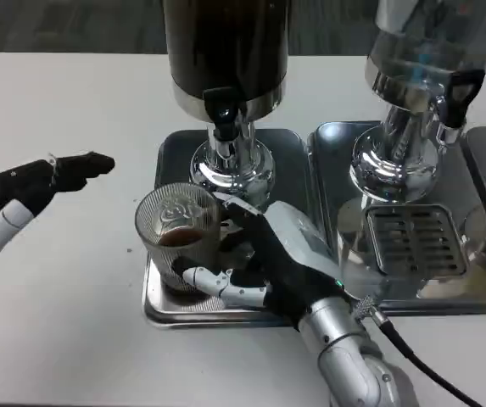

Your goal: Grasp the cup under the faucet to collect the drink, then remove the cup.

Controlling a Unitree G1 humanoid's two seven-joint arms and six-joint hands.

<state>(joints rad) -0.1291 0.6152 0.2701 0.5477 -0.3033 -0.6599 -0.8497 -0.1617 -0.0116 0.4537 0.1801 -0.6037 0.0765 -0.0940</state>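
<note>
A clear ribbed glass cup (176,229) with a little dark drink in its bottom stands at the left side of the steel drip tray (175,153), in front and to the left of the black faucet (223,108) of the dark drink dispenser (226,51). My right hand (268,263) grips the cup from the right, with one finger curled around its base and others behind it. Out over the white table on the left, my left hand (43,178) hangs with fingers extended, holding nothing.
A second dispenser (421,59) with a clear tank stands at the right on its own tray with a slotted grate (416,240). A black cable (429,373) trails from my right forearm. Bare white table lies to the left and in front.
</note>
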